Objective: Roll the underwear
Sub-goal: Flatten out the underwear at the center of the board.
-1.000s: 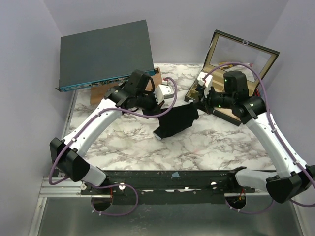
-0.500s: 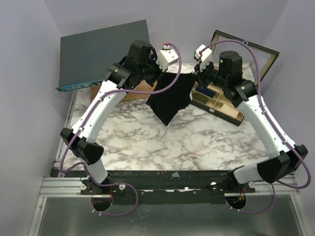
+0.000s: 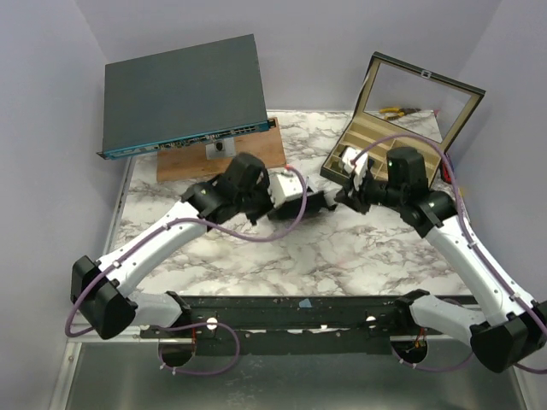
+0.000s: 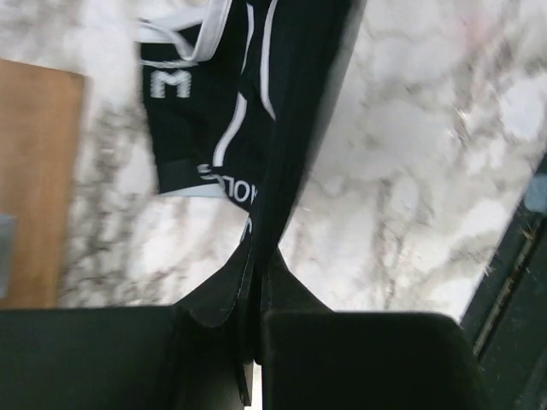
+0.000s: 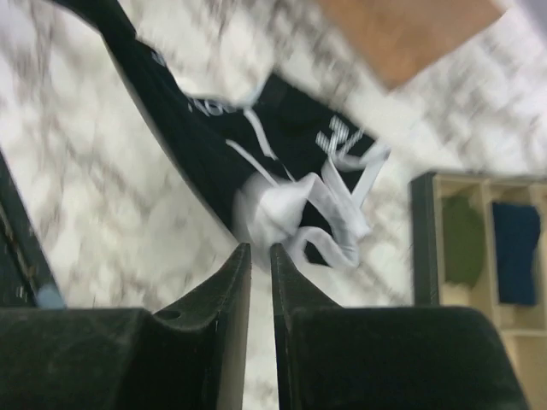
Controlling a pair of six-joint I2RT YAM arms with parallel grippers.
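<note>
By my reading you are at the laying-out step. The underwear (image 3: 318,205) hangs bunched between the two grippers, low over the middle of the table (image 3: 342,256), neither flat nor rolled yet. The left gripper (image 4: 256,286) has its fingers pressed together on a fold of the black cloth. The right gripper (image 5: 257,256) has its fingers nearly touching, with the white trim bunched at their tips. It seems to be letting go of the trim, though that view is blurred. Next you need to set the cloth flat and start the roll from one edge. Open marble lies toward the arm bases. The wooden board (image 3: 265,145) sits behind the left gripper, and the open box (image 3: 335,158) sits close behind the right one. So work on the near side, stopping short of the front rail (image 3: 299,303).
</note>
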